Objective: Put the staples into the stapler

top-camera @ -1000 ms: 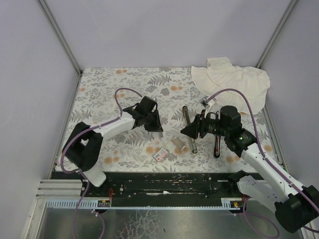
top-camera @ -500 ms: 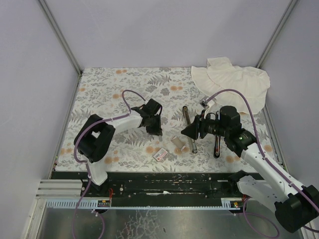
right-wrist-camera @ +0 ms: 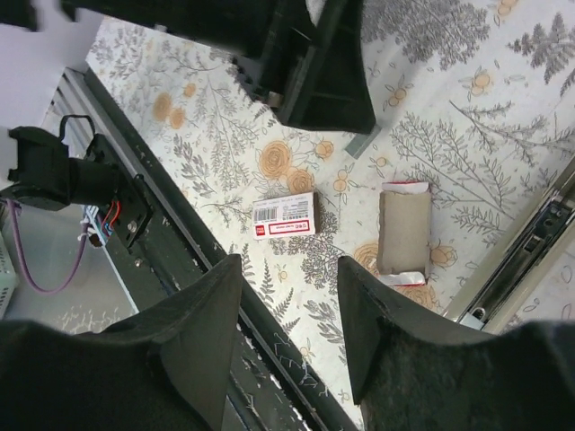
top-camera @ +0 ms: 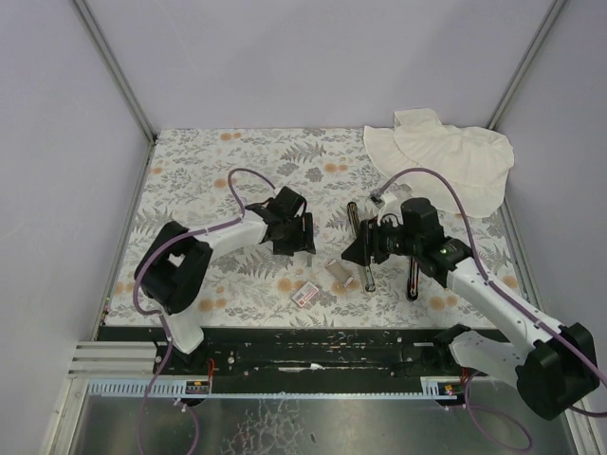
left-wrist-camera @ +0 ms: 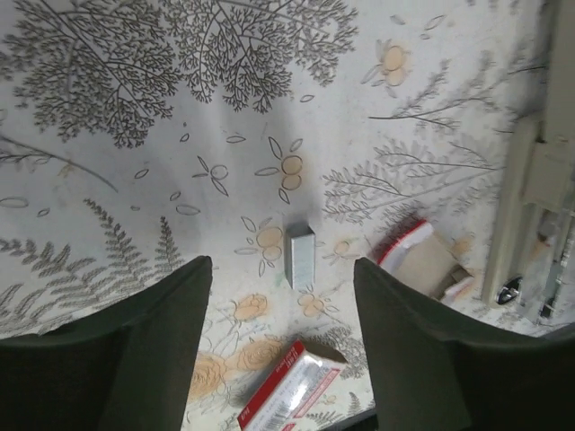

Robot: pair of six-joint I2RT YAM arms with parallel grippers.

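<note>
A short silver-grey strip of staples (left-wrist-camera: pixel 300 256) lies flat on the floral table, seen between the two dark fingers of my left gripper (left-wrist-camera: pixel 280 266), which hangs open just above it and holds nothing. The box sleeve (top-camera: pixel 305 295) with its pink-red label lies near the front edge, and the cardboard tray (top-camera: pixel 339 275) sits to its right. The stapler (top-camera: pixel 361 248) lies opened on the table right of the tray. My right gripper (top-camera: pixel 353 252) hovers open and empty over the tray and stapler; its view shows the sleeve (right-wrist-camera: pixel 284 215), tray (right-wrist-camera: pixel 403 233), staples (right-wrist-camera: pixel 359 144) and the left gripper (right-wrist-camera: pixel 305 63).
A white cloth (top-camera: pixel 441 156) is bunched at the back right corner. A second long black bar with a red stripe (top-camera: pixel 413 273) lies right of the stapler. The black rail of the table's front edge (right-wrist-camera: pixel 180 260) runs to the left of and below the sleeve in the right wrist view.
My left gripper has gone from shut to open and shifted slightly down. The right gripper has moved a little down.
</note>
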